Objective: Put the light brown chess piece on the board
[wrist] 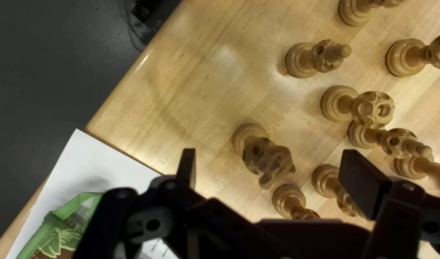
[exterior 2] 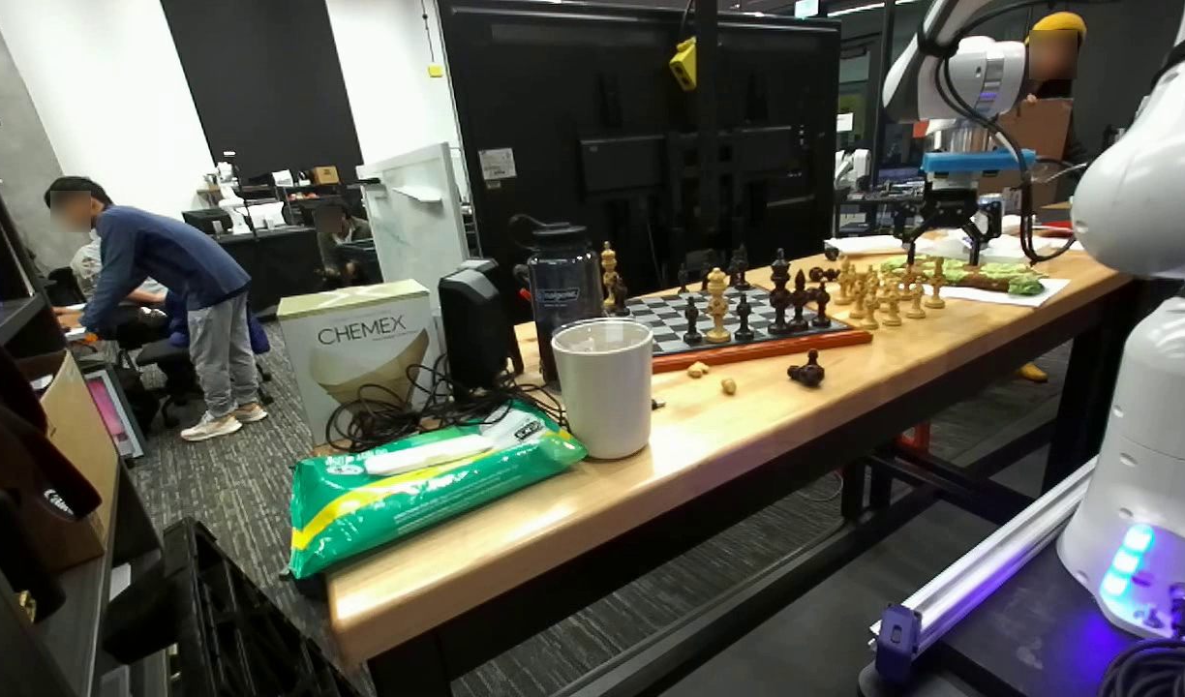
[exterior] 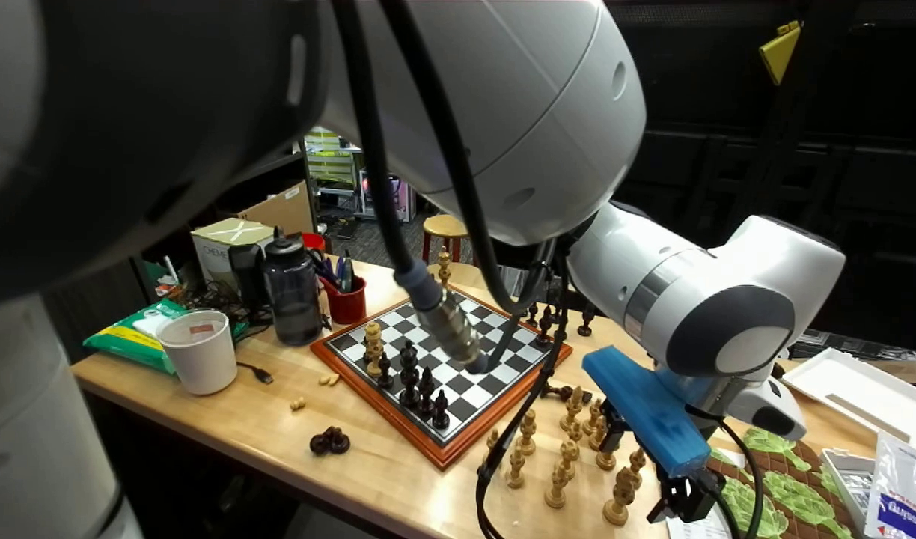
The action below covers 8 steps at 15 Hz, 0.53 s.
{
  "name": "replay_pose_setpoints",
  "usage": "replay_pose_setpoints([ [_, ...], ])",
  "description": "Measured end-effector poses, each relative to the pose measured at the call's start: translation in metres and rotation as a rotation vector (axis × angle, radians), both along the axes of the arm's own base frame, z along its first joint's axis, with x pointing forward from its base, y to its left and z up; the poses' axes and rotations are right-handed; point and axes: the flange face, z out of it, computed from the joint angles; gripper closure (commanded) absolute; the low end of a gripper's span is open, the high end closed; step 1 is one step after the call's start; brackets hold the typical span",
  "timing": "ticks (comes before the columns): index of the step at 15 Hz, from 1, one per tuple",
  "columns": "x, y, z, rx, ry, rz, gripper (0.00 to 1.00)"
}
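The board (exterior: 383, 404) lies on the table with several dark pieces and a few light brown pieces on it; its red-brown frame (exterior 2: 776, 350) also shows in an exterior view. Several light brown pieces stand upright on the table beside the board. In the wrist view my gripper (wrist: 270, 172) is open, and a light brown chess piece (wrist: 254, 149) shows between its fingers, not touching either. This piece (exterior: 619, 495) is below my gripper (exterior: 631, 483) in an exterior view. My gripper (exterior 2: 941, 257) also shows open and empty above the light brown group. The height gap is unclear.
Dark pieces (exterior: 329, 442) lie in front of the board. A white cup (exterior: 200, 352), a dark bottle (exterior: 292, 292) and a red pen cup (exterior: 346, 303) stand to the left of it. A leafy mat (exterior: 791, 490) lies near the gripper. The table edge (wrist: 133, 68) shows in the wrist view.
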Motion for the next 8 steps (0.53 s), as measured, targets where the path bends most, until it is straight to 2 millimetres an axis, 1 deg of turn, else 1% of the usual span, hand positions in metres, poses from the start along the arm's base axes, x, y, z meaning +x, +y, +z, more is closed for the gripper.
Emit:
replay_pose_setpoints([
  [3,-0.0019,0.0017,-0.0019,0.004,0.003,0.0,0.0],
  [4,-0.0028,0.0024,-0.0026,0.006,0.004,0.0,0.25],
  [5,-0.0033,0.0029,-0.003,0.008,0.004,0.0,0.26],
  [8,-0.0044,0.0039,-0.004,0.009,0.005,0.0,0.46],
])
